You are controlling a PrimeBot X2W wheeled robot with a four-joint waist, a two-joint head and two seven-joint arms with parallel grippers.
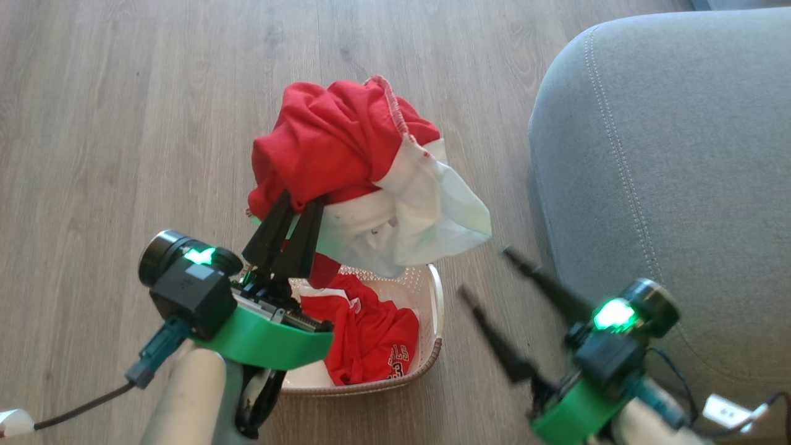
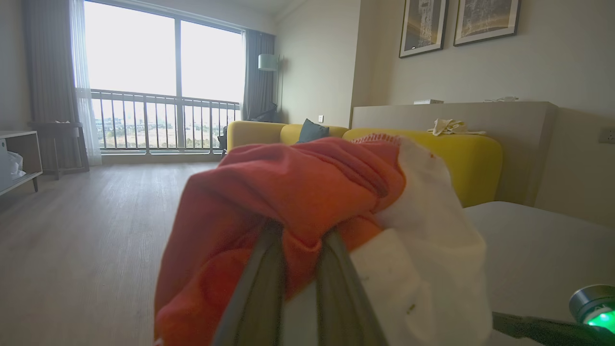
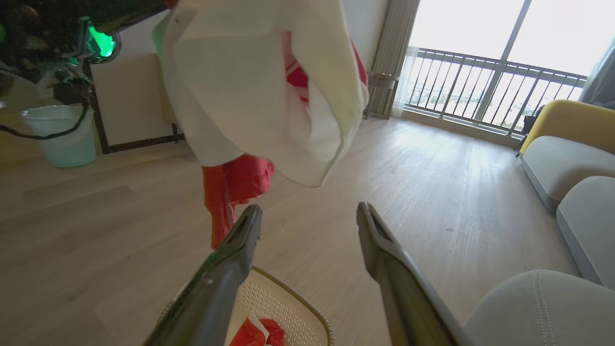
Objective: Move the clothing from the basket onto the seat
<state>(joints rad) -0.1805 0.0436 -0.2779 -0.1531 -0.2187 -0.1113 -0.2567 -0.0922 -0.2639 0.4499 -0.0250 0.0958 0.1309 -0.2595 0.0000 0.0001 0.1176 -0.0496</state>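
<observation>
From the head camera, the left tool (image 1: pixel 301 201) has its two dark fingers pressed together on a soft red fabric garment with broad white panels (image 1: pixel 371 167), which hangs bunched in the air over the far end of a small rectangular cream plastic basket with perforated sides and a brown woven-look rim (image 1: pixel 434 290). Plain red shorts with small white print (image 1: pixel 371 340) lie crumpled inside the basket, which stands on the pale wooden floor (image 1: pixel 123 123). The large grey upholstered seat with a line of light stitching (image 1: pixel 680 185) sits to the right of the basket, apart from it. The right tool (image 1: pixel 485 272) is between basket and seat, its fingers spread wide with nothing in them.

In the left wrist view, the left tool (image 2: pixel 301 230) has its fingertips buried in a fold of the red and white garment (image 2: pixel 298 182). A yellow sofa (image 2: pixel 461 154) stands behind it, and the grey seat (image 2: pixel 528 240) is at the right.

In the right wrist view, the right tool (image 3: pixel 308 211) is parted above the basket (image 3: pixel 288 302). The garment (image 3: pixel 250 86) dangles above, a red strip trailing down; whether that strip reaches the basket is hidden behind a finger. The red shorts (image 3: pixel 254 334) show inside, and the seat (image 3: pixel 528 307) is at the lower right.
</observation>
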